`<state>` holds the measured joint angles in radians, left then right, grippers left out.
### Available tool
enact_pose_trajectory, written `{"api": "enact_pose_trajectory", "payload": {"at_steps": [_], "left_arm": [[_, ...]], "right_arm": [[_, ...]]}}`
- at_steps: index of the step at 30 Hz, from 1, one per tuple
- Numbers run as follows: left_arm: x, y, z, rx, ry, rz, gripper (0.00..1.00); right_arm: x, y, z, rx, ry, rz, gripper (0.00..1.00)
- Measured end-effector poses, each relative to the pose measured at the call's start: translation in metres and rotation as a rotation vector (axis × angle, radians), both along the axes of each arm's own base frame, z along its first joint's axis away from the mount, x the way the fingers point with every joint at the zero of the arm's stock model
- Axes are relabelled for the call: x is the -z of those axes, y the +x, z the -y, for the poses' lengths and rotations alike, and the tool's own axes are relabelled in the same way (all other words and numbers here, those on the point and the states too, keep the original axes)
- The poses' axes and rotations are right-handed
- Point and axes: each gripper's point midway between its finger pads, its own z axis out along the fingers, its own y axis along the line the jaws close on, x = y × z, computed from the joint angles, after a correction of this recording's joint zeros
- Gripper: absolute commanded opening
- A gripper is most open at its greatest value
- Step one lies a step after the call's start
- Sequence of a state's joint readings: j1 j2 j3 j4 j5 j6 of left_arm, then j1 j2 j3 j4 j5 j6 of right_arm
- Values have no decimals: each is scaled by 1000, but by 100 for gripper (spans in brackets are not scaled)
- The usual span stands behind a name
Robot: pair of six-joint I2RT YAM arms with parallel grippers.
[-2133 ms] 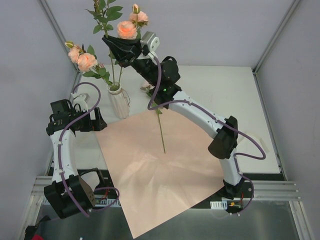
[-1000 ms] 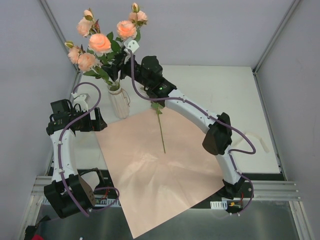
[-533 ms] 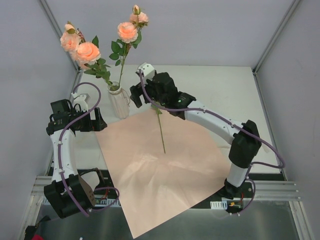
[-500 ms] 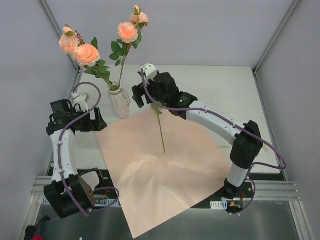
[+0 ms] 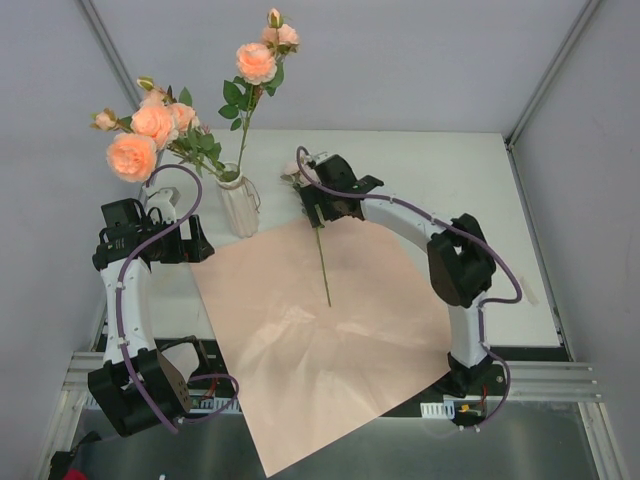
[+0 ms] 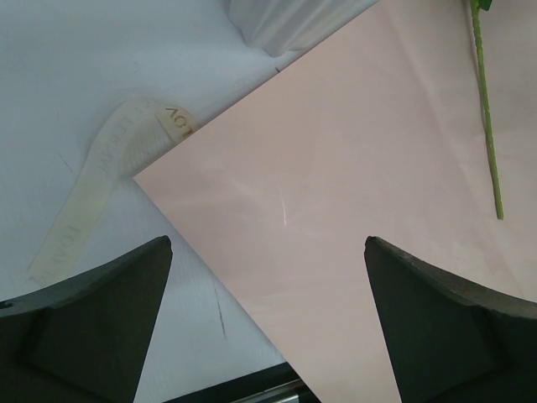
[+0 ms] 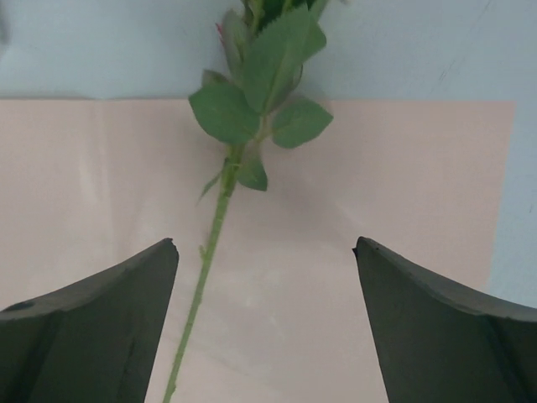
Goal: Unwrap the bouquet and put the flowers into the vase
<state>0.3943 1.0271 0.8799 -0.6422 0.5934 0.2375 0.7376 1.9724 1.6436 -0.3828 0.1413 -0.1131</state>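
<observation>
Both agape: left claw [image 6: 267, 243] over smooth pink paper [image 6: 336, 168], right claw [image 7: 265, 244] over thin leafy stem [image 7: 214, 227].

A robotics lab test cell: a white bench [image 5: 470, 180] boxed in by plain grey panel walls [image 5: 400, 60] on slim aluminium corner posts [image 5: 553, 72]. A slotted aluminium rail [image 5: 545, 381] along the bottom edge of the frame carries two white-and-black robot arms [image 5: 400, 213], mounted at lower left and lower right and trailing purple cables [image 5: 172, 167].
</observation>
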Motion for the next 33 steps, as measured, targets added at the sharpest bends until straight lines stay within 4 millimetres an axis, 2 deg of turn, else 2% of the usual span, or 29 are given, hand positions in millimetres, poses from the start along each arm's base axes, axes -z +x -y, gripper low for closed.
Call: {"api": "enact_pose_trajectory", "payload": {"at_steps": [2,4,8,18,24,29,32,33], "left_arm": [[0,0,0,2,1,0,99],[0,0,0,2,2,1,99],[0,0,0,5,4,1,99],[1,-1,0,9,6,-3,99],[1,-2,0,9,5,-6,99],[2,-2,0,10,5,-7,99],[2,-2,0,9,4,-8,99],[2,-2,0,9,4,-9,99]], "right_arm": [[31,-1,9,18,-57,-64,80],[54,-7,14,23,-100,-117,70],[77,-10,13,27,-124,-169,65],[77,1,-10,28,-39,-168,66],[87,12,-22,37,-24,-176,65],[96,21,-27,67,-28,-182,56],[96,23,-27,88,-19,-185,46],[97,23,-27,96,-21,-187,39]]}}
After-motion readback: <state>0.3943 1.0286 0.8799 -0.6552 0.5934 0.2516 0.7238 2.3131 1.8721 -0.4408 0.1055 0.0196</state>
